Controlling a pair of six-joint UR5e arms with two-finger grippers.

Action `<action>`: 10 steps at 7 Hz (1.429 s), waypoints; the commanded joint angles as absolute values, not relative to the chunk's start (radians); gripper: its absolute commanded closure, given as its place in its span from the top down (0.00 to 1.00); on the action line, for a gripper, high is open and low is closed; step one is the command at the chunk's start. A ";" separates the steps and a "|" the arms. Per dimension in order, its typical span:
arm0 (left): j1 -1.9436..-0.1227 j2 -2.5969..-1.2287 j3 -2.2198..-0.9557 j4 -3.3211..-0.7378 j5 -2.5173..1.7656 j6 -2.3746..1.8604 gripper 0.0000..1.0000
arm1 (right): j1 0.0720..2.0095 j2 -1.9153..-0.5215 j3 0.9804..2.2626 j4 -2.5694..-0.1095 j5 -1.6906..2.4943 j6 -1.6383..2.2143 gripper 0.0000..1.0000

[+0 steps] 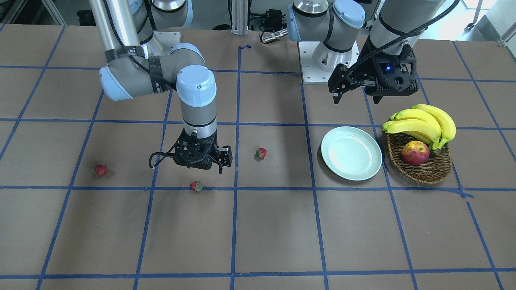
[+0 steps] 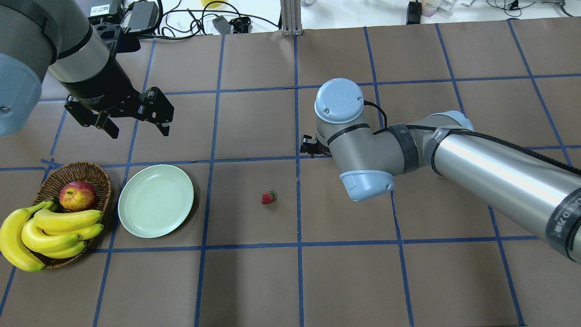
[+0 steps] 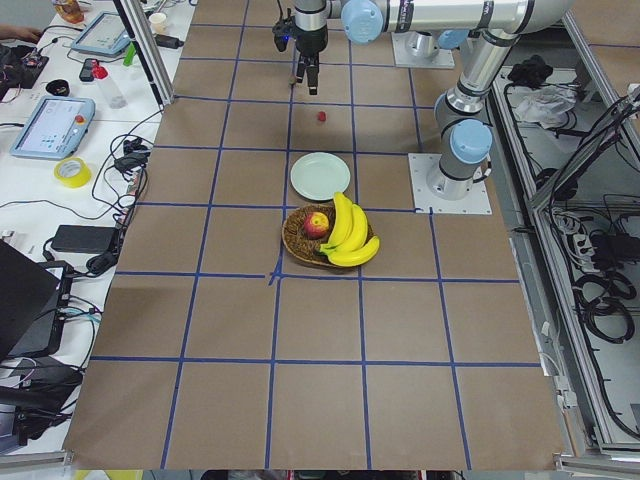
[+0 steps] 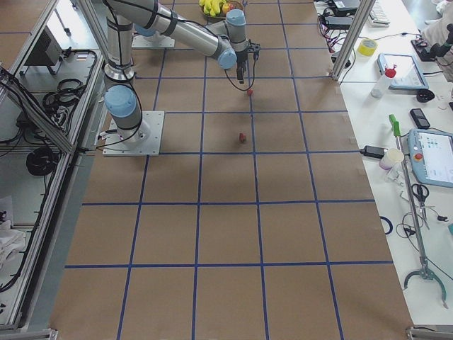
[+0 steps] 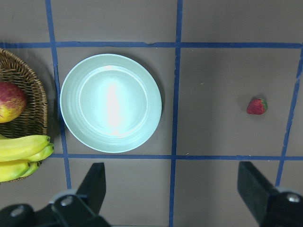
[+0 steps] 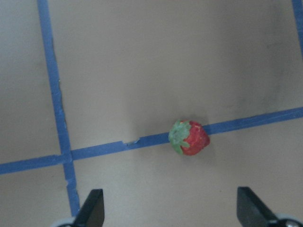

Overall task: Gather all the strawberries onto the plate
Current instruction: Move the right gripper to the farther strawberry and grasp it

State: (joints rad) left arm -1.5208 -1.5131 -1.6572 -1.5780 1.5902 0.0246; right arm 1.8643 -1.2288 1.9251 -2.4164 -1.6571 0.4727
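Desk [image 1: 274, 225] room is wide; the plate [image 1: 351, 155] sits empty on the robot's left, just beside the basket [image 1: 419, 172]. The left gripper [image 2: 138, 131] hovers released. My right gripper [image 1: 200, 163] hangs released over one of three strawberries [image 1: 196, 186], all well apart from the plate. It lies off-centre, and I judge closing there could send it rolling.

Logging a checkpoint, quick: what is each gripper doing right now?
Left gripper: open, holding nothing.
Right gripper: open, holding nothing; a strawberry lies loose below it.
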 commanded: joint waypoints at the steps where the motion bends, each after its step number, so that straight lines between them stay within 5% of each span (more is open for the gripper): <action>1: -1.522 -1.513 -1.652 -1.572 1.589 0.025 1.00 | 1.829 -1.200 1.930 -2.462 -1.716 0.465 0.95; 5: -1.522 -1.513 -1.654 -1.572 1.592 0.023 1.00 | 1.816 -1.126 1.939 -2.514 -1.703 0.468 0.96; 6: -1.522 -1.513 -1.657 -1.575 1.592 0.023 1.00 | 1.816 -1.123 1.937 -2.514 -1.701 0.468 0.89; 8: -1.522 -1.513 -1.652 -1.574 1.592 0.023 1.00 | 1.816 -1.112 1.937 -2.516 -1.631 0.466 0.33; 10: -1.522 -1.513 -1.652 -1.577 1.592 0.023 1.00 | 1.816 -1.109 1.934 -2.519 -1.626 0.430 0.06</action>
